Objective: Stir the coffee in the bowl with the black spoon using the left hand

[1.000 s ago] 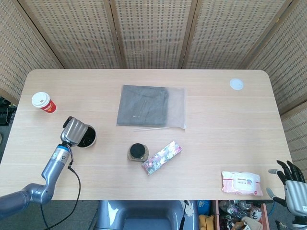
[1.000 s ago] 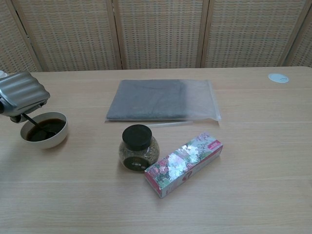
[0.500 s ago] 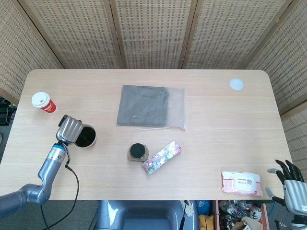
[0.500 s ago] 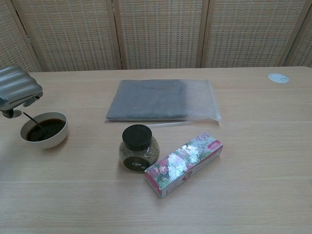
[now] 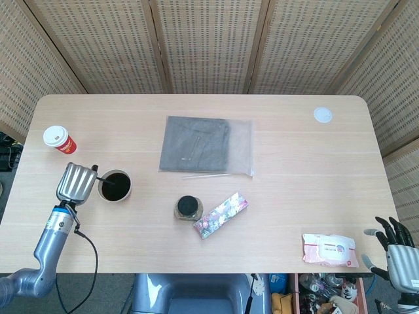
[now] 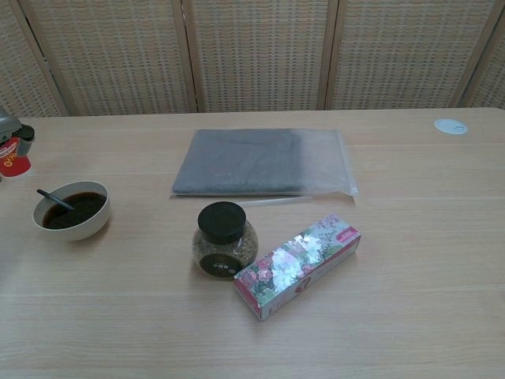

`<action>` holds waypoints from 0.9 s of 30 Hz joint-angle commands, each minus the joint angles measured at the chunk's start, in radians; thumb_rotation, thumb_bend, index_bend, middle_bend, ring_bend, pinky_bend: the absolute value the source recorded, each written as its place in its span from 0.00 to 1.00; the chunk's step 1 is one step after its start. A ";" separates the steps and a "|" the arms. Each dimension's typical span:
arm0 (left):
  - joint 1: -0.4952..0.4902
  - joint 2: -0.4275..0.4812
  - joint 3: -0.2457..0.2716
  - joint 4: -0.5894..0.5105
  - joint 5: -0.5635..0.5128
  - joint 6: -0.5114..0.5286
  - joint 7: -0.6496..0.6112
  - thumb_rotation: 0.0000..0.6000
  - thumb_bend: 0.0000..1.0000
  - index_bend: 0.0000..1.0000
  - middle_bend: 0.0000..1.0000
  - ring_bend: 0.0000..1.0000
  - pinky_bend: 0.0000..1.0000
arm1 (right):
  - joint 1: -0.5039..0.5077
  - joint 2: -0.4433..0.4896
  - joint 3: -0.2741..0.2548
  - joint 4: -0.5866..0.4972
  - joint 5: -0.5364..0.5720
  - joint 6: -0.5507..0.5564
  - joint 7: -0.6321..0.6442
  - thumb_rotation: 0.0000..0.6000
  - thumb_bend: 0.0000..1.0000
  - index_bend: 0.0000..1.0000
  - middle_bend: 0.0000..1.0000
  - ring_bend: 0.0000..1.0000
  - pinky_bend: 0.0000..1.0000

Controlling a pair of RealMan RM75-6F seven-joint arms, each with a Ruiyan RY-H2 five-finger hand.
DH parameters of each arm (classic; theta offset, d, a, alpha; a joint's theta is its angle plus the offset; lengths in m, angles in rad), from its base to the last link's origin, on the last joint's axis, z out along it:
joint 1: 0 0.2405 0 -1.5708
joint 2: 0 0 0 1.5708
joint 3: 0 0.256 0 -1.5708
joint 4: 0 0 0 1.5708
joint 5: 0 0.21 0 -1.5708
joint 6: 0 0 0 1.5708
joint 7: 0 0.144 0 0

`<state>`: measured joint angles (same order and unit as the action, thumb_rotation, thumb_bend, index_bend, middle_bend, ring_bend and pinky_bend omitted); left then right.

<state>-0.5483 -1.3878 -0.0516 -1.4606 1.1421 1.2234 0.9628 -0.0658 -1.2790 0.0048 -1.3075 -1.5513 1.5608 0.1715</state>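
The white bowl (image 5: 129, 190) (image 6: 76, 230) of dark coffee (image 6: 82, 208) stands near the table's left edge. The black spoon (image 6: 52, 199) (image 5: 105, 178) lies in it by itself, handle tilted up over the left rim. My left hand (image 5: 76, 181) hovers just left of the bowl, fingers side by side, holding nothing and clear of the spoon. In the chest view only a sliver of that left hand (image 6: 6, 122) shows at the left border. My right hand (image 5: 396, 243) hangs off the table's near right corner, fingers spread and empty.
A red paper cup (image 5: 59, 139) (image 6: 13, 155) stands behind the bowl. A bagged grey cloth (image 5: 206, 145) lies mid-table, with a dark-lidded jar (image 5: 188, 208) and a floral box (image 5: 221, 214) in front. A wipes pack (image 5: 329, 249) and a white disc (image 5: 322, 115) sit on the right.
My left hand has let go of the spoon and drawn back leftward from over the bowl. The spoon now rests alone in the coffee. The right hand has stayed put.
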 commanded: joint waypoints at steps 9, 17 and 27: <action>0.170 0.085 0.059 -0.182 0.110 0.211 -0.189 1.00 0.27 0.23 0.45 0.46 0.65 | 0.015 0.000 0.001 -0.012 -0.012 -0.007 -0.010 1.00 0.38 0.37 0.23 0.06 0.13; 0.308 0.090 0.097 -0.206 0.189 0.345 -0.416 1.00 0.27 0.14 0.30 0.27 0.50 | 0.023 0.003 0.000 -0.025 -0.017 -0.013 -0.022 1.00 0.38 0.37 0.23 0.06 0.13; 0.428 0.040 0.111 -0.122 0.262 0.447 -0.646 1.00 0.27 0.07 0.18 0.15 0.31 | 0.033 0.007 -0.003 -0.047 -0.026 -0.018 -0.045 1.00 0.38 0.37 0.23 0.06 0.13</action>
<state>-0.1404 -1.3368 0.0534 -1.5988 1.3912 1.6559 0.3386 -0.0325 -1.2720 0.0019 -1.3549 -1.5768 1.5424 0.1262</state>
